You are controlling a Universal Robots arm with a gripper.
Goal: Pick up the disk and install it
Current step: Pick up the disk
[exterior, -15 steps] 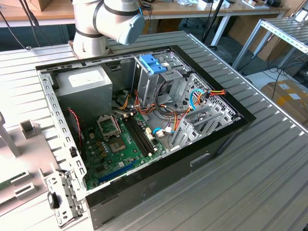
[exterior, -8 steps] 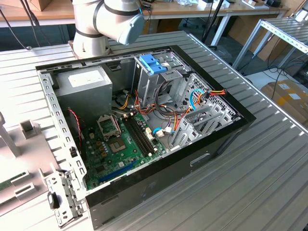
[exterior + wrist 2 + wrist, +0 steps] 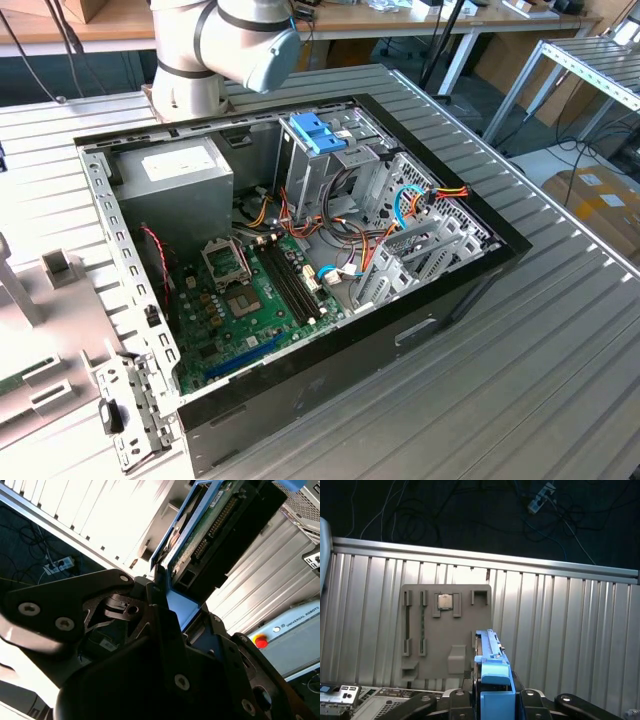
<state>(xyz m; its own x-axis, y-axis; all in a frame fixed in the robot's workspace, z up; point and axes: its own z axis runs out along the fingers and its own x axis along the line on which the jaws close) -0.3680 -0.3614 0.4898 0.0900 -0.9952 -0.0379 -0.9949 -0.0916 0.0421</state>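
In both wrist views my gripper (image 3: 495, 702) is shut on the disk (image 3: 492, 670) by its blue plastic side pieces. In the first wrist view the disk stands on edge, lifted above the ribbed metal table, just in front of a grey fixture plate (image 3: 445, 635). The second wrist view shows the disk (image 3: 220, 530) from its underside, with green circuit board, a connector row and a blue rail, sticking out past my black fingers (image 3: 150, 592). In the exterior view the arm's base and elbow (image 3: 225, 45) stand behind the open computer case (image 3: 470, 285).
The case holds a motherboard (image 3: 250, 300), a grey power-supply box (image 3: 185, 170), loose cables and a metal drive cage topped by a light-blue latch (image 3: 318, 132). The fixture plate carries a processor chip (image 3: 444, 601) and a memory stick (image 3: 423, 625). A bracket (image 3: 130, 410) lies near the case corner.
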